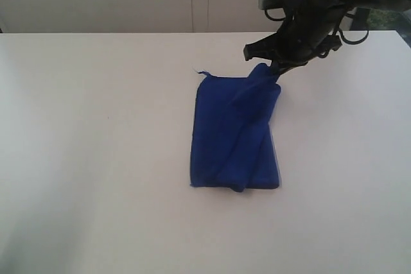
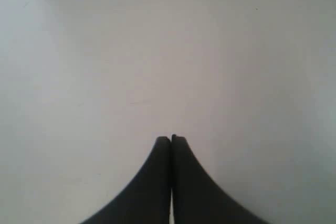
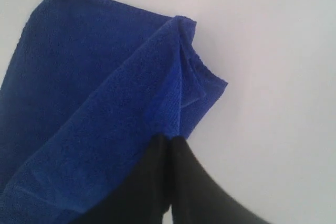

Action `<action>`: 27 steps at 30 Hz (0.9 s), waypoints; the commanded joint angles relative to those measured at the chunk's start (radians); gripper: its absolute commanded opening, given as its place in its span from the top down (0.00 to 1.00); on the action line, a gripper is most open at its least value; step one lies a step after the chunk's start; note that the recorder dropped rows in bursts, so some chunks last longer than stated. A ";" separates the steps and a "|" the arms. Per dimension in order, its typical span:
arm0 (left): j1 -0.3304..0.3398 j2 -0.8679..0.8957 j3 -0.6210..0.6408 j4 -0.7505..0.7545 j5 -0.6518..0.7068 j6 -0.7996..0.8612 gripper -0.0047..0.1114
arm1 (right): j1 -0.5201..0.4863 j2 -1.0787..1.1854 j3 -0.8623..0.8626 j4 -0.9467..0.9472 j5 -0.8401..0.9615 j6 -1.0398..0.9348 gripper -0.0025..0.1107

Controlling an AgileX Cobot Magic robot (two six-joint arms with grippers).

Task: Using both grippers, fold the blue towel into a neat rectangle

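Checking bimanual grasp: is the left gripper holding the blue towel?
No, the left gripper is shut on nothing over the table; only the right gripper pinches the blue towel.

All black: the left claw (image 2: 171,139) tapers to twin pointed fingers (image 2: 152,182), the right claw (image 1: 277,67) carries looping cables (image 1: 357,40).

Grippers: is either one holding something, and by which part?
The right gripper pinches the towel by a raised edge near a corner; the left gripper holds nothing.
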State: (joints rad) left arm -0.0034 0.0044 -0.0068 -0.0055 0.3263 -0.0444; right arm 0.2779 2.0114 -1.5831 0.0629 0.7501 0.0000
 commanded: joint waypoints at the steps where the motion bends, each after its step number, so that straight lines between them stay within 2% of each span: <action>1: 0.001 -0.004 0.007 -0.007 0.008 -0.002 0.96 | -0.009 0.004 0.003 -0.009 -0.003 0.000 0.98; 13: 0.001 -0.004 0.007 0.055 0.005 0.002 0.96 | -0.009 0.003 0.003 -0.009 0.046 0.053 0.98; 16: 0.001 -0.004 0.007 0.061 -0.041 0.019 0.96 | -0.009 0.003 0.003 -0.009 0.046 0.053 0.98; 19: 0.001 -0.004 0.007 0.025 -0.192 0.016 0.96 | -0.009 0.003 0.003 -0.009 0.031 0.053 0.98; 21: 0.001 -0.004 0.007 0.015 -0.340 0.011 0.96 | -0.009 0.003 0.003 -0.009 0.027 0.053 0.98; 22: 0.001 -0.004 0.007 0.015 -0.474 0.016 0.96 | -0.009 0.003 0.003 -0.009 0.031 0.058 0.98; 24: 0.001 -0.004 0.007 0.015 -0.638 0.018 0.96 | -0.009 0.003 0.003 -0.009 0.035 0.058 0.98; 27: 0.001 -0.004 0.007 0.015 -0.778 0.018 0.96 | -0.009 0.003 0.003 -0.009 0.035 0.058 0.98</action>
State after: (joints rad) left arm -0.0034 0.0044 -0.0038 0.0199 -0.3484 -0.0283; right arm 0.2779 2.0173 -1.5831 0.0629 0.7863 0.0524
